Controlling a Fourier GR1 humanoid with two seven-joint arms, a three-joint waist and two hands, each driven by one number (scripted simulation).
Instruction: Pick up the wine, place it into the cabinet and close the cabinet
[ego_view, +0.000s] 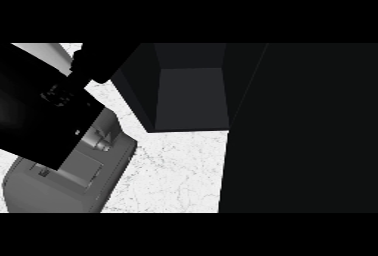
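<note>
Open cabinet (190, 95) just right of left robot hand (44, 107).

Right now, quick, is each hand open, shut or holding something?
Left hand: shows at the upper left, but it cannot be told.
Right hand: not in view.

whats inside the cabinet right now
The open cabinet shows only dark bare walls and a back panel; no wine bottle is visible inside. To its right is a large black shape, probably the door.
</note>
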